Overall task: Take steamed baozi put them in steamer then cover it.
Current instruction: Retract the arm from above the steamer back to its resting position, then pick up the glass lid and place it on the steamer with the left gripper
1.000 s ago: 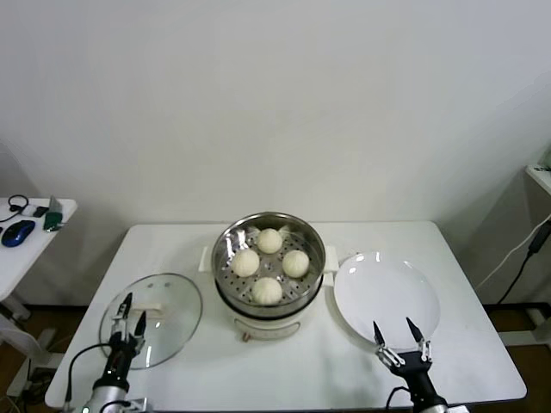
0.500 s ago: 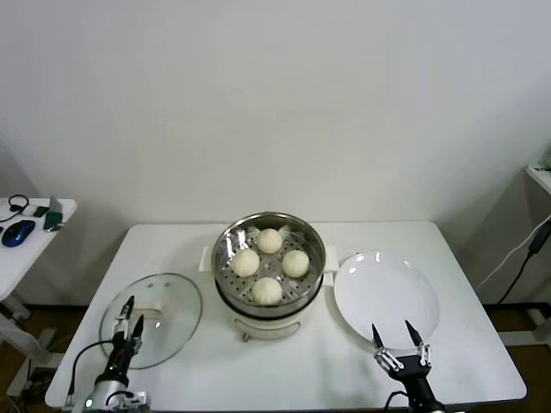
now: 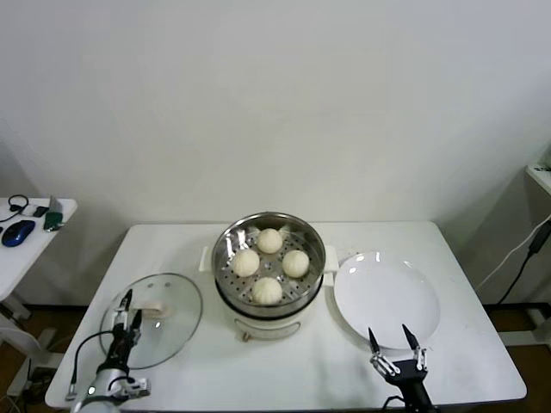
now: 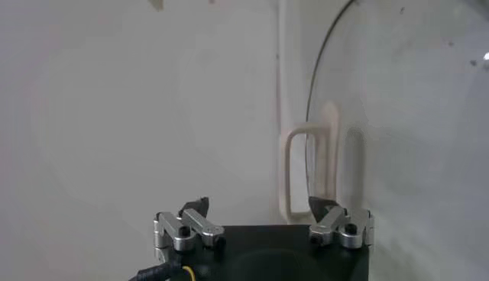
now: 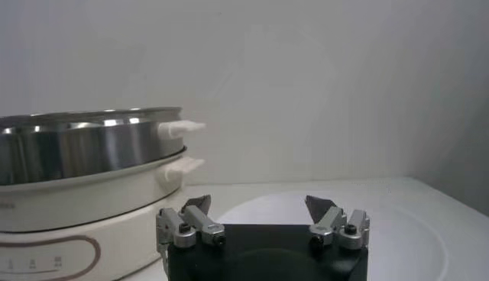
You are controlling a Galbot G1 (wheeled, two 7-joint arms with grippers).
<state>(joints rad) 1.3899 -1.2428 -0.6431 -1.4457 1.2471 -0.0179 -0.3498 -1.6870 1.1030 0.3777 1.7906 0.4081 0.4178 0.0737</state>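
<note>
Four cream-white baozi [image 3: 269, 266] sit on the perforated tray of the steel steamer [image 3: 231, 237] at the table's middle. The glass cover [image 3: 176, 331] lies flat on the table at the left, its cream bar handle [image 3: 152, 305] up. My left gripper [image 3: 130, 311] is open and empty, hovering over the cover's near left part; the handle [image 4: 292, 172] shows in the left wrist view ahead of the gripper [image 4: 260, 206]. My right gripper [image 3: 389, 336] is open and empty at the near edge of the white plate; the steamer [image 5: 84, 149] shows in the right wrist view beyond the gripper [image 5: 257, 203].
An empty flat white plate [image 3: 383, 292] lies right of the steamer, also in the right wrist view [image 5: 397, 221]. A small side table [image 3: 17, 249] at far left holds a mouse and small items. A wall stands behind the table.
The right gripper has drawn back slightly toward the table's near edge. The left one has shifted a little over the cover. The baozi, steamer and cover have not moved.
</note>
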